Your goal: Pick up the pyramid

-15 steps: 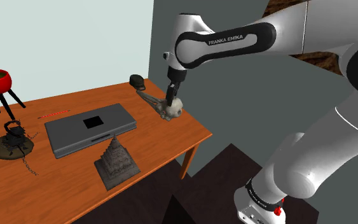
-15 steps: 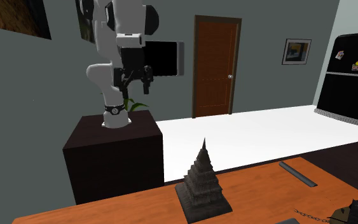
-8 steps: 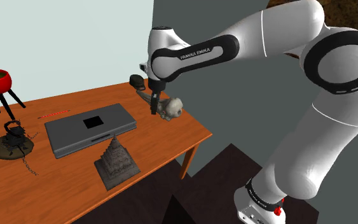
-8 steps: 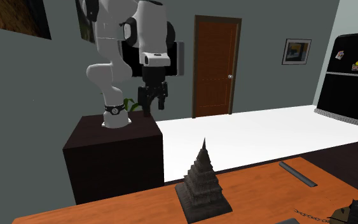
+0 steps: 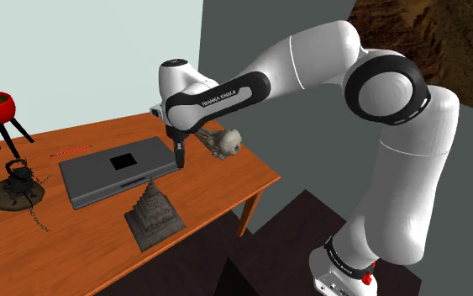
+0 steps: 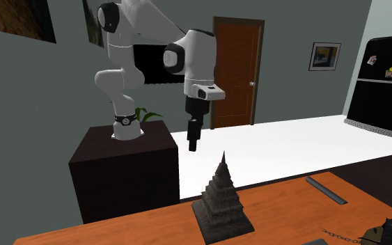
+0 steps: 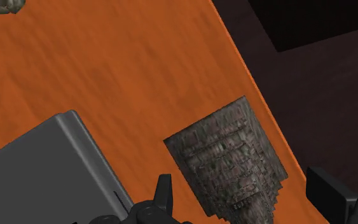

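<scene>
A white robot arm (image 5: 310, 67) with dark joints reaches over an orange wooden bench (image 5: 226, 181). Pale letters on its forearm read "FRANKA EMIKA". No other writing can be read.

A flat grey slab (image 5: 117, 168) with a black square on its top lies on the bench and serves as the landmark here. The pyramid (image 5: 152, 214), a grey-brown stepped stone shape with a pointed top, stands upright just beside the slab, between the slab and the bench's front edge. In the second exterior view the pyramid (image 6: 222, 202) rises from the bench (image 6: 285, 209), with the arm's dark box stand (image 6: 124, 174) behind it.

The black tool (image 5: 178, 155) points straight down above the slab's corner, well clear of the bench. In the wrist view the tool (image 7: 244, 197) is released: its two fingers stand wide apart, and the pyramid (image 7: 228, 159) shows below between them, untouched, with the slab (image 7: 50, 165) just beside it.

Beyond the slab, past the tool, lies a pale lumpy object (image 5: 226, 141). A thin red stick (image 5: 73, 152) lies near the slab's far edge.
</scene>
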Controlling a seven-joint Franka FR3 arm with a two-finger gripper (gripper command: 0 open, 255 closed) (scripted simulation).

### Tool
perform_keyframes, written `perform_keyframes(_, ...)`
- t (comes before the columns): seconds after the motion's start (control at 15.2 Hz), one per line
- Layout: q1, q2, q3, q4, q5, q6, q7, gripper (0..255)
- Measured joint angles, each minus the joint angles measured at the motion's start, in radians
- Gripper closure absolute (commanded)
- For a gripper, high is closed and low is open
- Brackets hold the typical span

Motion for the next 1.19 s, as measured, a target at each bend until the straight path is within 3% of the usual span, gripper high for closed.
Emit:
perform_keyframes(0.66, 0.112, 0.309, 0.039, 0.271, -0.124, -0.004, -0.124, 0)
perform_keyframes(0.86, 0.149, 0.372, 0.048, 0.317, -0.156, 0.002, -0.151, 0)
perform_keyframes(1.19, 0.162, 0.436, 0.042, 0.354, -0.171, 0.026, -0.156, 0)
